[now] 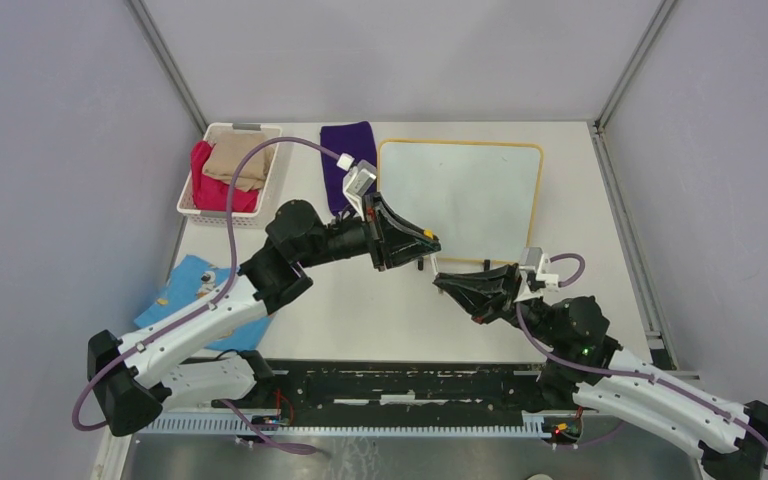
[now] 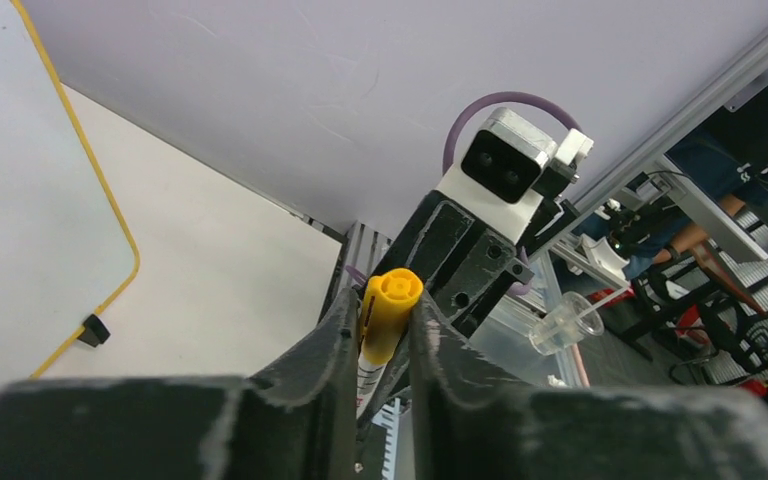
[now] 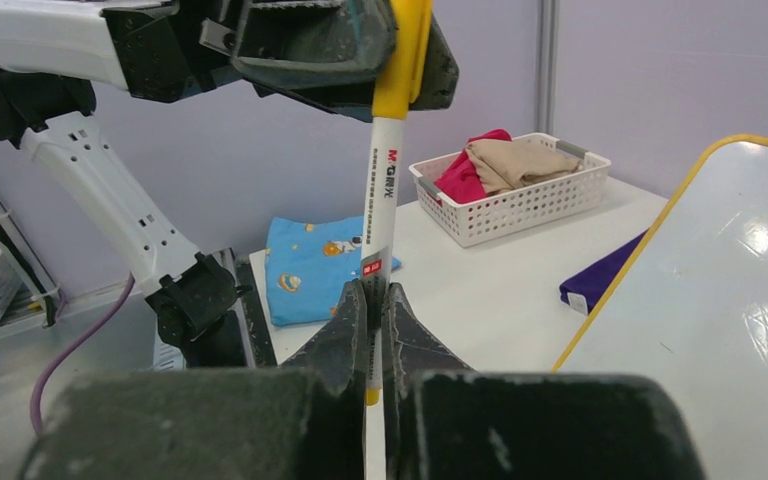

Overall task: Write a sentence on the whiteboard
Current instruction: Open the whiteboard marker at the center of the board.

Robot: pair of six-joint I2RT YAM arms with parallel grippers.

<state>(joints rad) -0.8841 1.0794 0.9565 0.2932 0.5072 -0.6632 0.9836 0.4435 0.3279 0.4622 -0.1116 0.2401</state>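
Propped at a slant on the white worktop (image 1: 360, 320): a rectangular glossy whiteboard with thin yellow-orange frame (image 1: 480, 190), its near left corner right by both claws. Above that corner, the left claw (image 1: 428, 243); just short of the near edge, the right claw (image 1: 447, 283), tip to tip with the other. Clamped in the left claw: the yellow cap of a white-barrelled marker (image 3: 380, 190). Pinched tight in the right claw: the same marker's barrel, lower down. Left arm reaching in from the left with elbow raised, right arm bent in from the right. On the board, rounded corners, light glare, a small black foot (image 2: 92, 328).
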